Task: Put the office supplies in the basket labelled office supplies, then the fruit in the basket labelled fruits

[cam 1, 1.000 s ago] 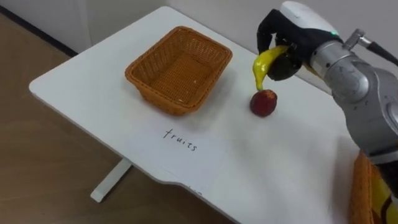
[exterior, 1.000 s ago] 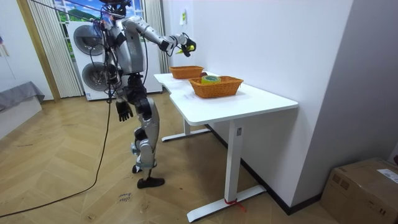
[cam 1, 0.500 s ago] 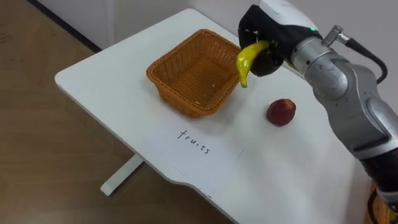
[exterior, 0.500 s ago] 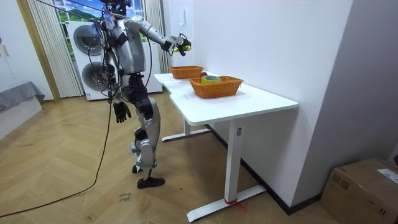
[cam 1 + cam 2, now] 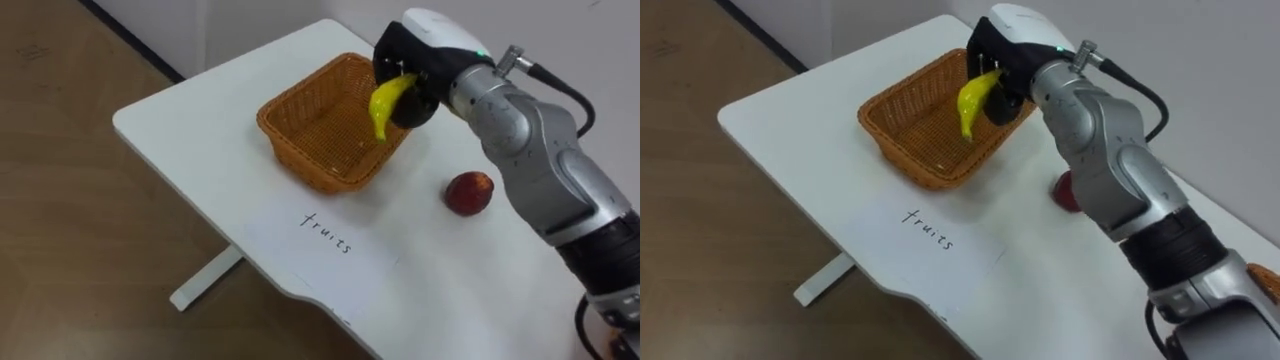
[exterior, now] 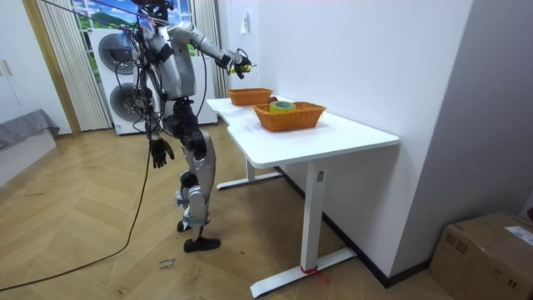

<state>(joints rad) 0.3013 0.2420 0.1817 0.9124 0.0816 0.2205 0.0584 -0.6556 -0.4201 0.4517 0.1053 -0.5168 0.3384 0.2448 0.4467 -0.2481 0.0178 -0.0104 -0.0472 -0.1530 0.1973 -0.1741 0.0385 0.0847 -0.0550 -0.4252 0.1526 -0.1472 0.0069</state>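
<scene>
My right robot hand (image 5: 418,45), fingers curled round a yellow banana (image 5: 383,104), hovers over the far right edge of the wicker basket (image 5: 292,150). My left robot hand (image 6: 156,151) hangs at my side. A red fruit (image 5: 469,192) lies on the tabletop (image 5: 190,110), right of the basket. I judge this the placing step: next I should lower the banana inside and let go.

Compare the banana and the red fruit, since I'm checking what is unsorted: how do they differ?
The banana is yellow, long and curved; the red fruit is round. The banana hangs over the basket in the right hand, which is curled round it; the red fruit lies on the table beside the basket. Both are fruit, and neither is in the basket yet.
</scene>
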